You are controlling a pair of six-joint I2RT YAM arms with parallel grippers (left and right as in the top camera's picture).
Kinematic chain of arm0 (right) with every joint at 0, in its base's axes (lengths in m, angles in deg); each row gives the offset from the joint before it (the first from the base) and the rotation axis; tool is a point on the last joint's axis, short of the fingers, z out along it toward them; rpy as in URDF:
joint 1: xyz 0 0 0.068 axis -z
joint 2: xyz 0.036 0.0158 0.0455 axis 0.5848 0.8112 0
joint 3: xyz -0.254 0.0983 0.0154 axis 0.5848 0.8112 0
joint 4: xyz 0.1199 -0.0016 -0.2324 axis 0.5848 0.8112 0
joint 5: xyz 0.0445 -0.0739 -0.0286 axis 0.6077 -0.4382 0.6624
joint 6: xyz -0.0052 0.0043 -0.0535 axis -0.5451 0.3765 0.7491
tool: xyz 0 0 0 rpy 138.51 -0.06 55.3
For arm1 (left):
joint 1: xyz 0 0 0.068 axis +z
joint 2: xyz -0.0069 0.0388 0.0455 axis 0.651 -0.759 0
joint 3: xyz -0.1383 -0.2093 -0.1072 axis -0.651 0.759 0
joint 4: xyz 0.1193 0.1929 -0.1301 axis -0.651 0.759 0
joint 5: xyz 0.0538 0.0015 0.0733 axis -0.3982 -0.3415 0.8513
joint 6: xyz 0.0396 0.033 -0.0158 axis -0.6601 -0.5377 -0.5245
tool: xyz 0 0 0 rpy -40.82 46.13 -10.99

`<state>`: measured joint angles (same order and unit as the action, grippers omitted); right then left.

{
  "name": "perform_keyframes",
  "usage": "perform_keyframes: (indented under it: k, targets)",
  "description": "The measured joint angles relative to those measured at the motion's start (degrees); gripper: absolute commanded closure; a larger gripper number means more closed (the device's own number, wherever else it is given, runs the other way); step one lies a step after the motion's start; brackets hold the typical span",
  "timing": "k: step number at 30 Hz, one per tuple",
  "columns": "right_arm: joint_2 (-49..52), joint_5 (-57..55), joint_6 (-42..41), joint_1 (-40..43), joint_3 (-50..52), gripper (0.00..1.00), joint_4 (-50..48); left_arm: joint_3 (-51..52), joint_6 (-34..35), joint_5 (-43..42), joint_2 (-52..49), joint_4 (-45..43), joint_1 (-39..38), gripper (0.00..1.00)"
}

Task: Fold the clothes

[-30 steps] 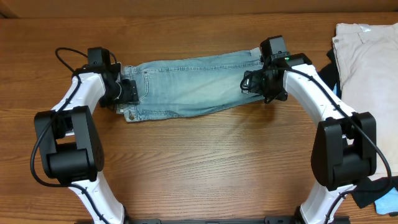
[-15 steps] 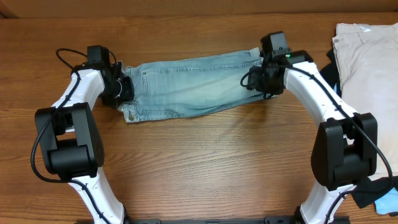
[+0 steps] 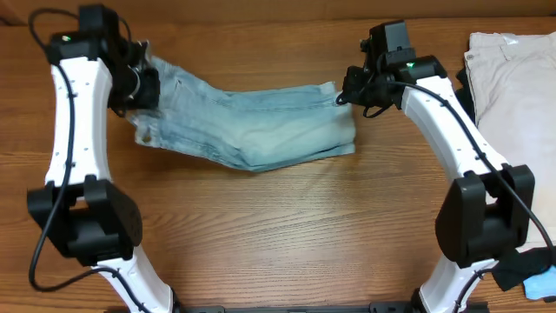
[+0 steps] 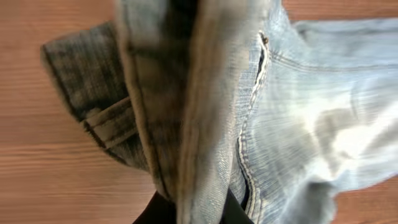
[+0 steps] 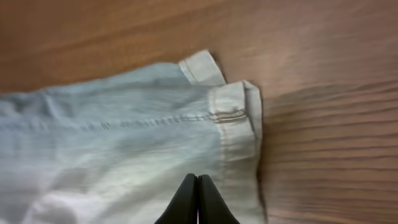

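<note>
The faded light-blue denim shorts (image 3: 261, 130) stretch across the far half of the table and sag in the middle. My left gripper (image 3: 143, 83) holds the waistband end raised at the far left. In the left wrist view its black fingers (image 4: 233, 211) sit on either side of a thick fold of denim (image 4: 292, 112). My right gripper (image 3: 347, 94) is at the hemmed leg end. In the right wrist view the right gripper (image 5: 198, 180) has its fingers pressed together above the pale denim (image 5: 124, 137), just inside the hem (image 5: 239, 112).
A cream garment (image 3: 512, 78) lies at the far right edge over something black (image 3: 464, 97). Near the right arm's base, at the front right corner, are a dark garment (image 3: 521, 261) and a bright-blue one (image 3: 543, 283). Bare wood (image 3: 278, 235) fills the front half.
Both grippers have closed, the left one on the waistband end of the shorts. The left arm has swung the waistband end up and to the far left. The right gripper has moved farther back, and the shorts now hang from the left gripper alone.
</note>
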<state>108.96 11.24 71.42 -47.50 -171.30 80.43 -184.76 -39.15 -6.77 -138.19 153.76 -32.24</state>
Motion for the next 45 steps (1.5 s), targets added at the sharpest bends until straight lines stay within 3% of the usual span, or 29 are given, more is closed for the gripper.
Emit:
perform_keyframes:
  k: [4, 10, 17, 25, 32, 37, 40, 41, 43, 44, 45]
  targets:
    - [4.44, 5.35, -0.66, -0.83, 0.00, 0.96, 0.35, -6.25, -3.23, 2.69, 0.26, 2.71, -0.02, 0.96]
    - [10.03, 8.28, -5.18, -8.33, 0.00, 0.96, -0.85, -7.39, -7.34, 4.02, 0.26, 2.73, -0.02, 0.96]
    - [12.07, 7.48, -13.22, -12.00, 0.00, 0.96, -1.97, -9.44, -7.98, 4.22, 0.26, 1.95, -0.02, 0.96]
    - [12.07, 5.79, -16.74, -11.96, 0.00, 0.96, -1.99, -15.17, -6.78, 4.20, 0.26, 2.47, -1.38, 0.96]
    - [12.07, 5.77, -17.35, -11.91, 0.00, 0.96, -2.21, -13.99, -2.45, 4.44, -0.33, 2.19, -11.30, 0.96]
    - [12.02, 7.67, -17.05, -10.62, -0.02, 0.96, -2.14, -12.90, 1.22, 4.42, -6.27, -0.85, -18.43, 0.96]
    - [7.52, 9.35, -16.70, -6.25, -0.07, 0.96, -1.18, -12.63, 2.14, 4.37, -11.30, -1.84, -22.45, 0.96]
    - [1.18, 10.29, -16.26, -2.49, -0.44, 0.96, -1.07, -12.63, 2.32, 4.22, -13.14, -2.03, -23.89, 0.94]
    - [-7.32, 10.69, -15.78, 2.21, -1.53, 0.92, -0.50, -12.63, 3.19, 3.98, -16.59, -3.02, -26.88, 0.73]
    - [-9.92, 10.82, -15.30, 3.72, -1.92, 0.90, -0.04, -12.63, 3.37, 4.02, -17.57, -3.45, -27.87, 0.49]
    - [-13.49, 10.75, -14.75, 5.68, -2.60, 0.84, 1.01, -12.59, 3.82, 3.98, -18.84, -4.09, -29.40, 0.00]
